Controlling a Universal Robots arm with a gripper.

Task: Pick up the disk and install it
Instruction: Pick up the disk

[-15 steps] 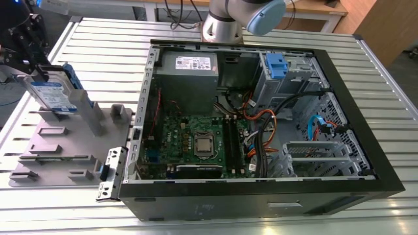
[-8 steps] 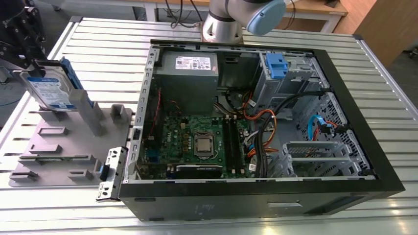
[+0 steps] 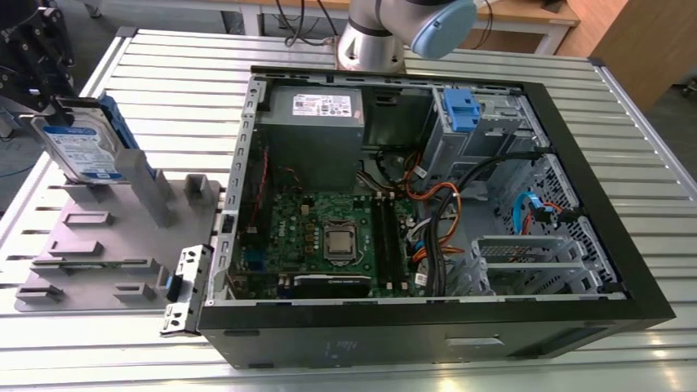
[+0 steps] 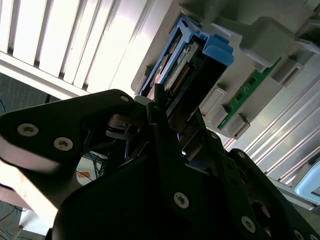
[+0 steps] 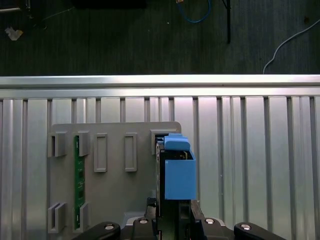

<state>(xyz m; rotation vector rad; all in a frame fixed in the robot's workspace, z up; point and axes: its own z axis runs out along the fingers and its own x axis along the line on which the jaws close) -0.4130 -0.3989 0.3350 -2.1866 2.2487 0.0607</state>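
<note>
Location: the disk (image 3: 82, 151) stood on edge on the grey fixture plate (image 3: 104, 245), upper left of the exterior view, beside the open computer case (image 3: 593, 188) | Orientation: long axis near upright, leaning slightly; label faced the exterior camera; blue rail on far edge | Gripper (image 3: 49, 110): fingers (image 4: 159, 107) closed on the disk's upper end.

In the exterior view my tool (image 3: 46, 104) is cut by the picture's edge and covers the top corner of the disk (image 3: 87, 151); my arm (image 3: 397, 33) runs off the top edge. In the first wrist view the tool hides the disk's nearest end; in the second wrist view its dark body covers most of the disk.
</note>
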